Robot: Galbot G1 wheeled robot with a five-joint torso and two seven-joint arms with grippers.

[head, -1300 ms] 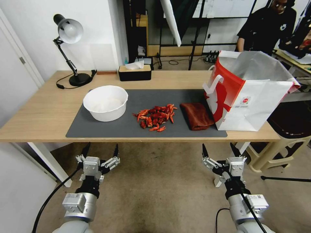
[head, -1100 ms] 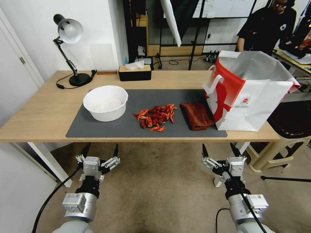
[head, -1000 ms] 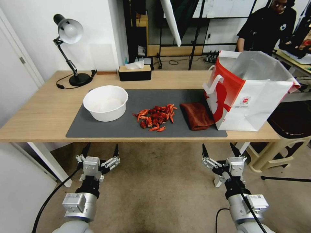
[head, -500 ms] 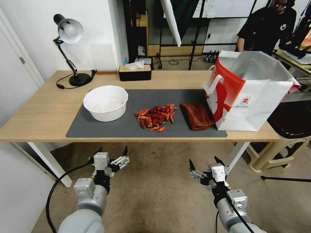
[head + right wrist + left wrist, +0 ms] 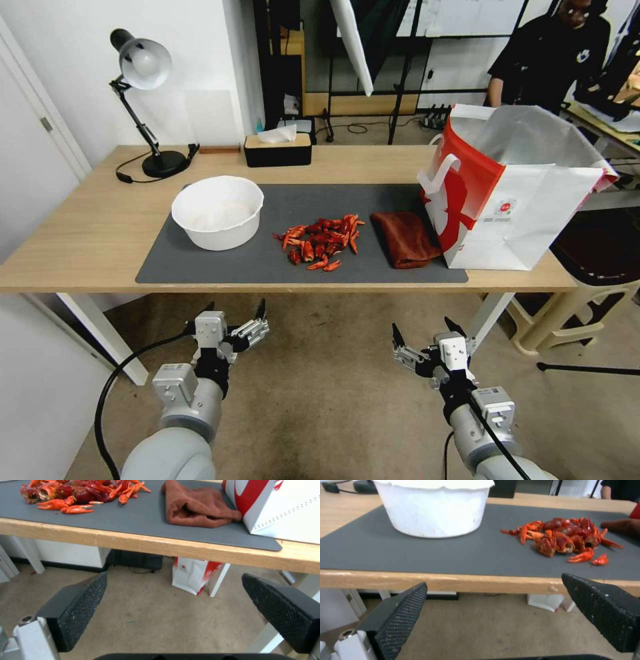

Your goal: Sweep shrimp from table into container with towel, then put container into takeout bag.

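Change: both arms swung inward vs a sec ago, wrists now nearer the robot's midline, short of the front edge of the table (image 5: 80, 247). Tabletop things haven't budged.
L gripper: left gripper (image 5: 235, 313) just above table height over the carpet, short of the table edge, fingers spread wide, nothing between 'em. Its wrist cam looks across and slightly down at the container and the pile.
R gripper: right gripper (image 5: 423, 331) same story, short of the edge, fingers wide apart, empty. Its wrist cam faces the towel.
Shrimp: shrimp (image 5: 320, 241) heaped mid-mat on the grey mat (image 5: 200, 267), a few strays at the near side. None in the bowl that I can see.
Container: container (image 5: 217, 212) upright on the mat's left part, well apart from the pile, looks empty.
Towel: towel (image 5: 406, 238) folded, lying flat just right of the shrimp, its far end touching or v. near the bag.
Bag: takeout bag (image 5: 513, 193) standing open on the right end of the table, silver lining showing.
Meaning: looks like the opening reach, arms lining up w/ their targets; nothing gripped yet, sweep not begun.
Next need, my guess: R has to reach over the edge and pinch the towel w/o nudging the bag.
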